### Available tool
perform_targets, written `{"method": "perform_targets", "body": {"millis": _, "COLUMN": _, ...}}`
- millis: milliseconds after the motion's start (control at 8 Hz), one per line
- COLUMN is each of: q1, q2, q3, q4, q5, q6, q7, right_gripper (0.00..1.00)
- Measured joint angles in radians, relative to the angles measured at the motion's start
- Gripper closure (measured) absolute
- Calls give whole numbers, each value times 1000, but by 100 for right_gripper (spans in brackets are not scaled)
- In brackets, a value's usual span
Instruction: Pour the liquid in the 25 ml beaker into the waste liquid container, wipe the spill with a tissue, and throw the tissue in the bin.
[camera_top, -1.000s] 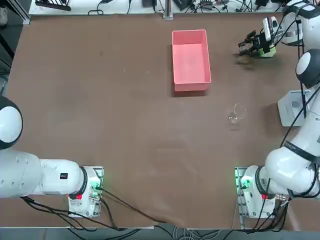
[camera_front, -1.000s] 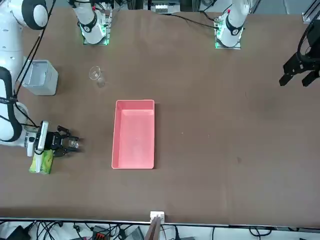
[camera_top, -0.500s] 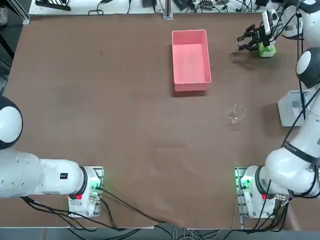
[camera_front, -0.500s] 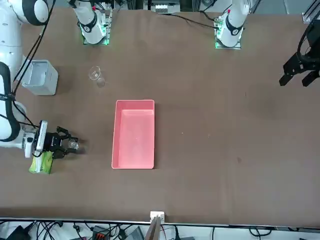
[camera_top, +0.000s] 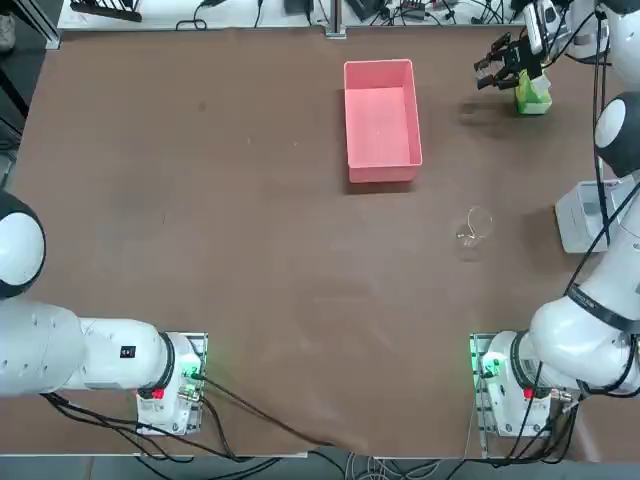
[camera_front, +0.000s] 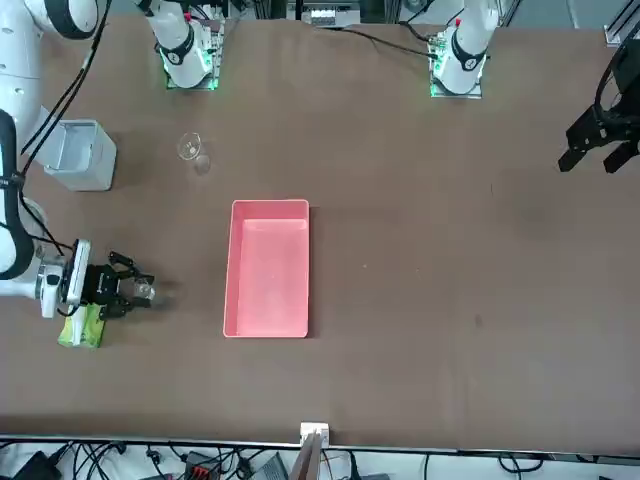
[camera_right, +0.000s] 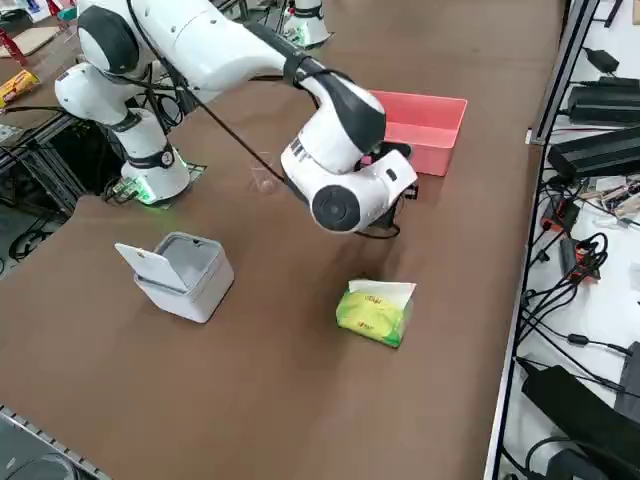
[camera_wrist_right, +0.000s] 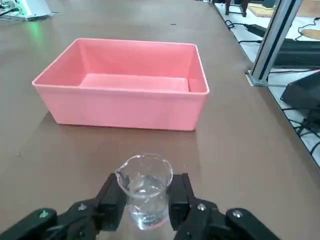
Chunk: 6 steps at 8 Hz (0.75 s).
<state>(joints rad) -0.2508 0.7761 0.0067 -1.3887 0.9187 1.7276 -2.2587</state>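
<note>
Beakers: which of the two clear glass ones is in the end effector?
The tiny 25 ml beaker, clamped between the right end effector fingers near the green tissue pack. The wider beaker stands alone on the table, apart from the arm.

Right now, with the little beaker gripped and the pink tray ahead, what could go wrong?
1. The 25 ml beaker holds clear liquid and sits between the right pincer fingers, apart from the waste liquid container; a jerk on the way could slosh liquid onto the table early.
2. Only two narrow fingers pinch smooth glass, so it might slip or rotate when tipped.
3. The green tissue pack lies right beside the pincer; a swing could knock it.
</note>
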Motion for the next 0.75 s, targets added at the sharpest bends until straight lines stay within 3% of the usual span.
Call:
{"method": "perform_targets", "body": {"millis": 375, "q1": 76, "q2": -40, "q3": 0, "q4": 0, "q5": -22, "q6": 14, "q7": 96, "right_gripper": 52}}
{"method": "perform_targets", "body": {"millis": 750, "q1": 183, "q2": -78, "q3": 1, "q4": 0, "q5": -52, "q6": 104, "q7": 228, "right_gripper": 52}}
